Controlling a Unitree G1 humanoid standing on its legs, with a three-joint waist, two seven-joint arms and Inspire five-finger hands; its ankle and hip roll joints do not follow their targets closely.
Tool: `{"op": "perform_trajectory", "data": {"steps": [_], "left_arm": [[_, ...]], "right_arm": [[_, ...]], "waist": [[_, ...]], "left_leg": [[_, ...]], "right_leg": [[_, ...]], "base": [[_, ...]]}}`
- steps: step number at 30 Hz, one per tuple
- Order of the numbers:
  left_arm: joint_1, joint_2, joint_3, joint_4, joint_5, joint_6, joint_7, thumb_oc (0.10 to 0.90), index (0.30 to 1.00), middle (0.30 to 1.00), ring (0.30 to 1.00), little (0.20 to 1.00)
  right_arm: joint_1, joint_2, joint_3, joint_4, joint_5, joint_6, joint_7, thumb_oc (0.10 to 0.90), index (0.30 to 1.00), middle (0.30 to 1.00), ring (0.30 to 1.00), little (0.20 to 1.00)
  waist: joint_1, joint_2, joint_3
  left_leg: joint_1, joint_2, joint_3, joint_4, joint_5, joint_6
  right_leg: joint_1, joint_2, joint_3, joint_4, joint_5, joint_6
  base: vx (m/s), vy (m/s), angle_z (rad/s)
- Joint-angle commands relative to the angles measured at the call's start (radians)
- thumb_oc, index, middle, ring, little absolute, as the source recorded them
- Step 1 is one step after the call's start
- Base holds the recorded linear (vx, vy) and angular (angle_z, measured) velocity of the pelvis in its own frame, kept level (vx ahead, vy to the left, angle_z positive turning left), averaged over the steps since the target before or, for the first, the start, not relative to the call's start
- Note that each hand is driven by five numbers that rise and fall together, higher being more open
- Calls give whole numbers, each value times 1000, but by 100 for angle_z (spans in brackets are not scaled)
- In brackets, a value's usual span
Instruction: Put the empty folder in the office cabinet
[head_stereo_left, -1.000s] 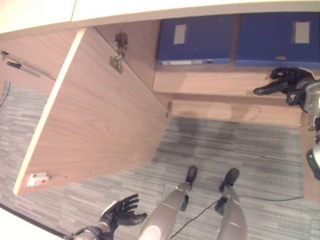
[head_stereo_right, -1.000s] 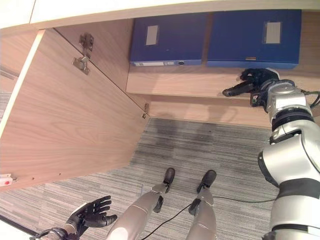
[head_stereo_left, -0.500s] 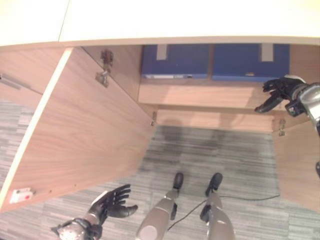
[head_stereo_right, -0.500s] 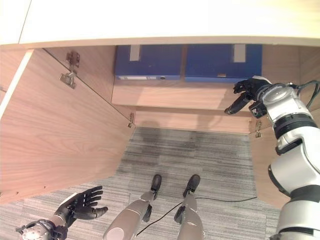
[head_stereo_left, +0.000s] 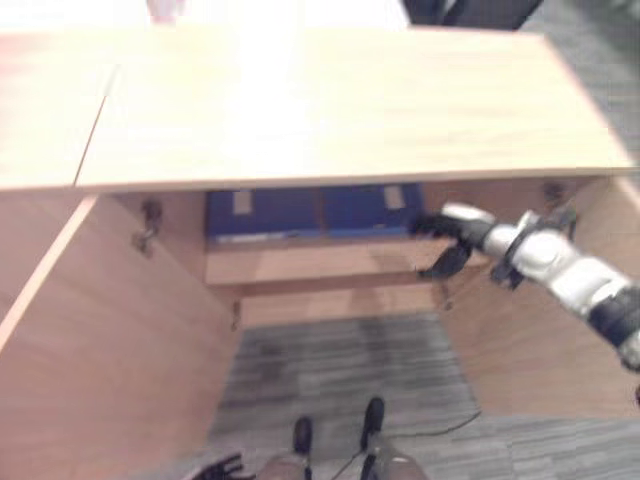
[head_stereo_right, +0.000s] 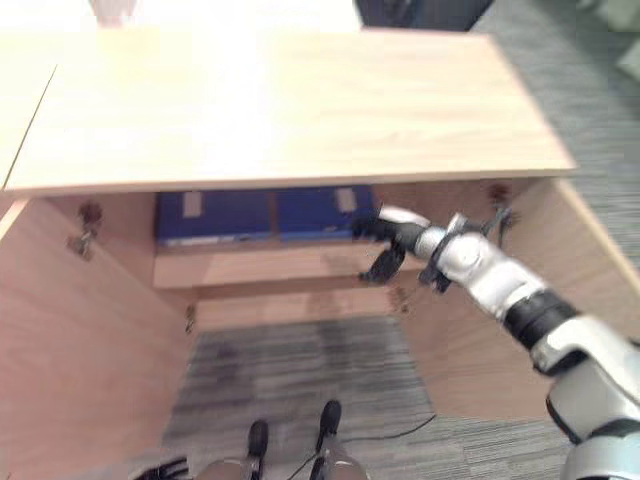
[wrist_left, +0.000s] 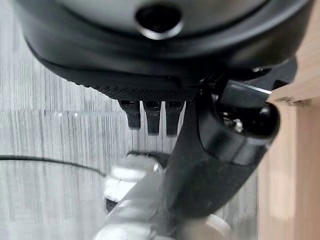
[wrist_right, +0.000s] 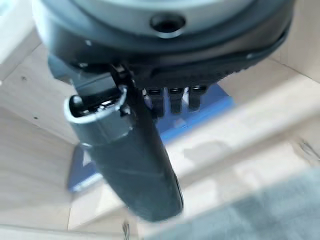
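Best to draw the empty right robot hand (head_stereo_left: 445, 245), fingers loosely extended, straight back from the shelf edge just beside the two blue folders (head_stereo_left: 312, 212) already lying inside the cabinet (head_stereo_left: 330, 110), then swing the open doors (head_stereo_left: 100, 360) shut without clipping the hinges.

The right arm reaches forward and up from the right side, its right hand (head_stereo_right: 392, 243) empty with fingers straight and thumb pointing down. The left hand (head_stereo_left: 222, 468) hangs low at the bottom edge, fingers relaxed, holding nothing.
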Motion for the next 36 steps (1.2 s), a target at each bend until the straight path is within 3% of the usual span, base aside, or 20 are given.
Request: {"op": "perform_trajectory", "data": {"steps": [1, 7, 12, 16, 17, 19, 21, 23, 24, 27, 30, 33, 36], "left_arm": [[1, -51, -4, 65, 71, 4, 17, 800, 900, 900, 900, 900], [-61, -99, 149, 252, 176, 14, 51, 800, 900, 900, 900, 900], [-64, -89, 182, 278, 233, 20, 62, 800, 900, 900, 900, 900], [-81, -71, 208, 334, 313, 32, 86, 800, 900, 900, 900, 900], [-87, -61, 221, 362, 355, 34, 93, 800, 900, 900, 900, 900], [-95, -48, 235, 374, 376, 32, 102, 800, 900, 900, 900, 900], [-95, -47, 234, 375, 376, 32, 102, 800, 900, 900, 900, 900], [-99, -29, 238, 373, 406, 30, 112, 800, 900, 900, 900, 900], [-96, -23, 236, 364, 413, 34, 115, 800, 900, 900, 900, 900], [-99, -16, 232, 359, 417, 30, 116, 800, 900, 900, 900, 900], [-107, -12, 223, 355, 413, 27, 119, 800, 900, 900, 900, 900], [-115, -12, 210, 337, 392, 24, 120, 800, 900, 900, 900, 900], [-124, -21, 210, 329, 364, 25, 126, 800, 900, 900, 900, 900]], "right_arm": [[-26, -82, -105, 24, 47, -50, -32, 800, 900, 900, 900, 900], [306, 19, -360, -66, 83, -58, -40, 800, 900, 900, 900, 900], [504, 76, -503, -109, 72, -49, -60, 800, 900, 900, 900, 900], [670, 183, -629, -140, 79, -55, -96, 800, 900, 900, 900, 900], [747, 254, -685, -160, 82, -61, -116, 800, 900, 900, 900, 900], [779, 306, -726, -160, 75, -67, -145, 800, 900, 900, 900, 900], [780, 307, -727, -161, 75, -66, -145, 800, 900, 900, 900, 900], [798, 353, -755, -161, 61, -76, -177, 800, 900, 900, 900, 900], [811, 373, -776, -162, 61, -80, -195, 800, 900, 900, 900, 900], [834, 393, -821, -158, 55, -85, -220, 800, 900, 900, 900, 900], [837, 408, -840, -145, 56, -84, -237, 800, 900, 900, 900, 900], [831, 419, -860, -91, 57, -82, -282, 800, 900, 900, 900, 900], [832, 412, -867, -93, 51, -75, -293, 800, 900, 900, 900, 900]], "waist": [[1, 52, -58], [-29, 49, -110], [-46, 46, -122], [-76, 41, -120], [-91, 32, -114], [-100, 23, -97], [-97, 22, -96], [-81, 20, -68], [-76, 35, -57], [-80, 39, -63], [-84, 30, -76], [-95, 10, -117], [-106, 13, -123]], "left_leg": [[20, 64, -66, -83, -16, -61], [109, 58, 5, -83, -52, -46], [119, 49, 10, -83, -60, -39], [115, 39, 25, -83, -63, -31], [114, 32, 38, -83, -68, -23], [114, 26, 56, -83, -72, -15], [114, 26, 58, -83, -73, -15], [125, 43, 115, -83, -82, -14], [142, 68, 143, -83, -84, -17], [152, 77, 161, -83, -86, -17], [157, 66, 171, -83, -92, -16], [188, 66, 187, -83, -101, -30], [203, 82, 192, -80, -102, -38]], "right_leg": [[97, -11, -5, 8, -78, 73], [144, -6, 39, 8, -83, 77], [157, -17, 45, 8, -75, 82], [134, -28, 61, 14, -53, 93], [115, -40, 69, 20, -34, 105], [86, -56, 68, 41, -12, 118], [85, -56, 70, 43, -12, 118], [50, -111, -54, 97, -5, 129], [76, -163, -158, 134, -32, 117], [104, -222, -161, 162, -17, 118], [119, -238, -151, 153, 1, 124], [148, -197, -155, 91, -12, 128], [153, -175, -143, 87, -19, 122]], "base": [[37, 62, -28], [46, 59, -50], [-8, 41, -13], [-59, 45, -5], [-90, 47, -24], [-92, 23, -29], [-57, -2, -54], [-118, -69, -82], [-70, -98, -96], [-22, -57, -62], [38, -45, -28], [130, -120, -29], [83, -108, -37]]}}
